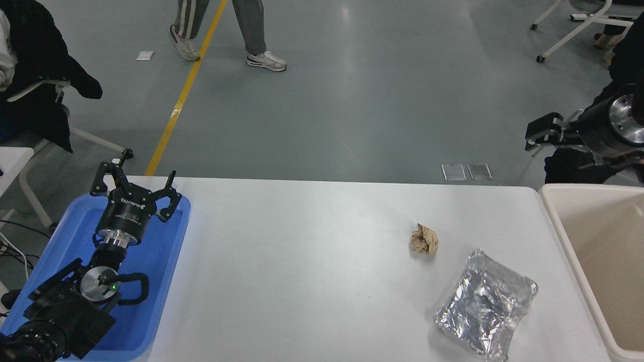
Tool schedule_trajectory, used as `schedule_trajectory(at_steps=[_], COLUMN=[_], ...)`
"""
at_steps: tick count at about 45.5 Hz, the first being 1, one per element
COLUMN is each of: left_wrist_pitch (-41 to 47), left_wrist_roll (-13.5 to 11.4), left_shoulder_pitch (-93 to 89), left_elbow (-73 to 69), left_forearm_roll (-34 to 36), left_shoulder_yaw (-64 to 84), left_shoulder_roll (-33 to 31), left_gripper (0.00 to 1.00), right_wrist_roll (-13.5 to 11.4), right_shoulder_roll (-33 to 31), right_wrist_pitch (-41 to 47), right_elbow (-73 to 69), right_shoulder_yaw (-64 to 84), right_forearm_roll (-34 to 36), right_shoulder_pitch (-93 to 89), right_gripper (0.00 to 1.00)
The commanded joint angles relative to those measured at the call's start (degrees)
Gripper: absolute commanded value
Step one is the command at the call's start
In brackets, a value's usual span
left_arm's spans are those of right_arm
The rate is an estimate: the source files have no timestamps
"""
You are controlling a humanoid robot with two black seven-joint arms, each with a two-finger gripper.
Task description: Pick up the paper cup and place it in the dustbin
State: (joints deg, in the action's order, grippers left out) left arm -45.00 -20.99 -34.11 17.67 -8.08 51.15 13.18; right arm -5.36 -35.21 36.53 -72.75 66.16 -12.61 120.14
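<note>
Cup is nowhere in view, neither on the surface (312, 261) nor in the visible part of the dustbin (556, 221) at 3 o'clock, so its direction from either arm cannot be told. The right gripper (537, 134) hangs at 2 o'clock above the bin's far corner; whether its fingers are spread is unclear. The left gripper (135, 187), fingers spread, sits parked over a blue tray (166, 281) at 9 o'clock. A brown paper ball (424, 239) and crumpled foil (483, 306) lie near the bin. Beyond is grey floor with a yellow line.
</note>
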Motion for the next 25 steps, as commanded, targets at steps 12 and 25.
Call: schedule_trajectory(at_steps=[12, 25], left_wrist_pitch=[0.0, 0.0], left_wrist_roll=[-0.02, -0.02], left_shoulder_pitch=[0.0, 0.0], left_elbow=[-0.01, -0.01], left_forearm_roll=[-0.09, 0.0], left_shoulder_yaw=[0.0, 0.0], left_shoulder_roll=[0.01, 0.01], left_gripper=[1.0, 1.0], right_wrist_roll=[-0.01, -0.01], right_shoulder_roll=[2.07, 4.62], right_wrist_pitch=[8.47, 8.47], right_elbow=[-8.9, -8.37], right_shoulder_yaw=[0.2, -1.65], right_forearm_roll=[-3.21, -3.21], right_shoulder_pitch=[11.52, 10.29], right_gripper=[1.0, 1.0])
